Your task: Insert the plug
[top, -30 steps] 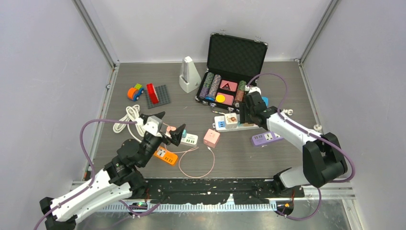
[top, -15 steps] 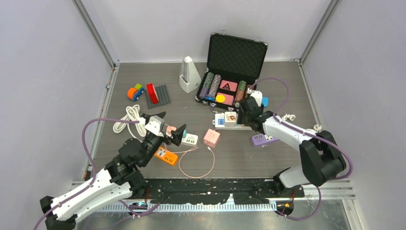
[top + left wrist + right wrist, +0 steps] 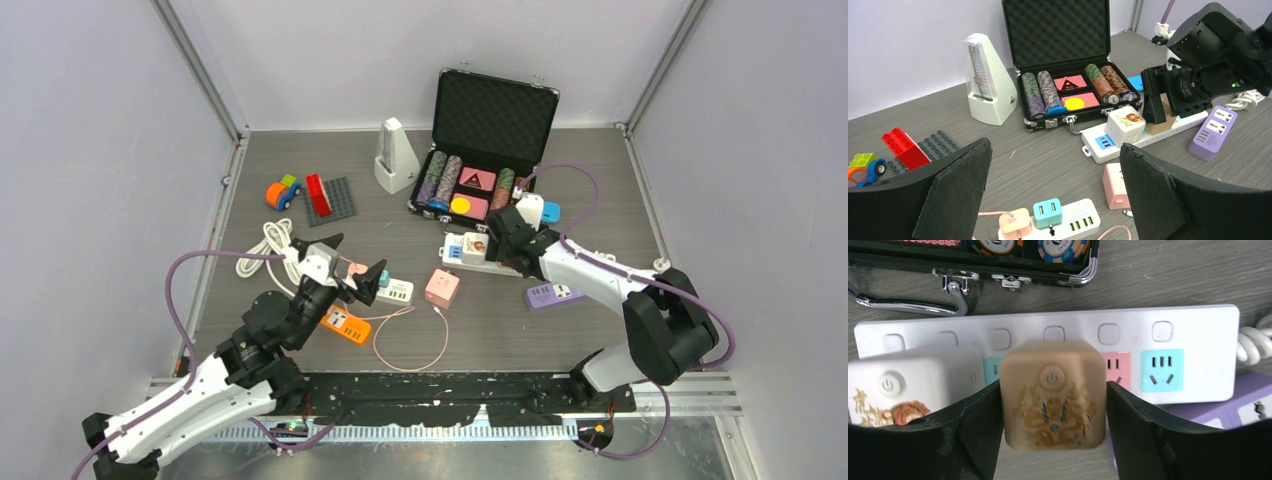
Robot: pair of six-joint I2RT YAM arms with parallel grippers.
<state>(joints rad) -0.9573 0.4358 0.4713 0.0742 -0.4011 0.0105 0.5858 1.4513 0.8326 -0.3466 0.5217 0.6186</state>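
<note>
**Plug in hand above strip, not yet seated**

Right fingers [image 3: 975, 435] are clamping the tan cube plug [image 3: 1053, 392], parted to its width, one finger on each side face. The plug is sitting squarely between them, button face toward the wrist camera. It is hanging over the near edge of the white power strip [image 3: 1198, 325], which is lying on the bench [image 3: 300, 150] in front of the chip case [image 3: 490, 110].

The strip's long axis is running crosswise, in line with the finger gap. A white picture cube [image 3: 898, 385] is occupying the strip just left of the plug. The pink socket [image 3: 1115, 365] and teal socket [image 3: 1161, 370] are lying free just right.

The pins are hidden, so I cannot tell whether they are lining up.

Left fingers [image 3: 953, 192] are standing wide apart, holding nothing, well away over the small strip [image 3: 1068, 222]. I am judging the right arm the only one placed for the push.
</note>
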